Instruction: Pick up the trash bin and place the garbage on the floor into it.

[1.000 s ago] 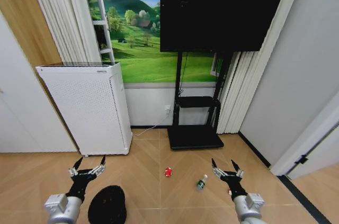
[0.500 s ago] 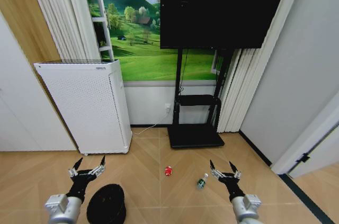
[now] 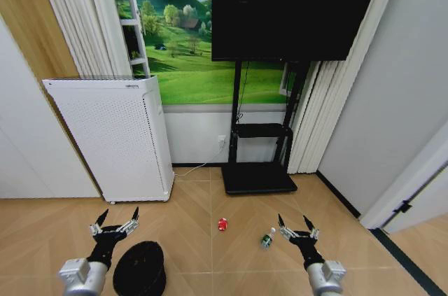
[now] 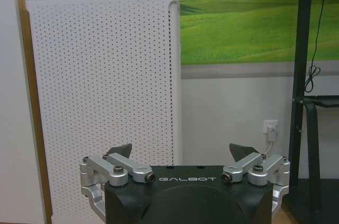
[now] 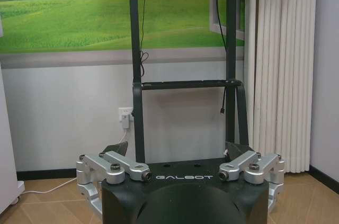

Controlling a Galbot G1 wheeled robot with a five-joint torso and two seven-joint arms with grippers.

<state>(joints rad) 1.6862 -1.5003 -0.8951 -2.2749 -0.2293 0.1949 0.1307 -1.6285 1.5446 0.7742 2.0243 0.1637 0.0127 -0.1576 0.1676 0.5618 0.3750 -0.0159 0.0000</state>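
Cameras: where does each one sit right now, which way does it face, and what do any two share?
Head view: high, looking forward and down at the floor; left gripper by the trash bin, right gripper by the greenish bottle, both open.
Left wrist view: low, facing the white cabinet unit.
Right wrist view: low, facing the TV stand.
Both wrist views share the meadow mural.
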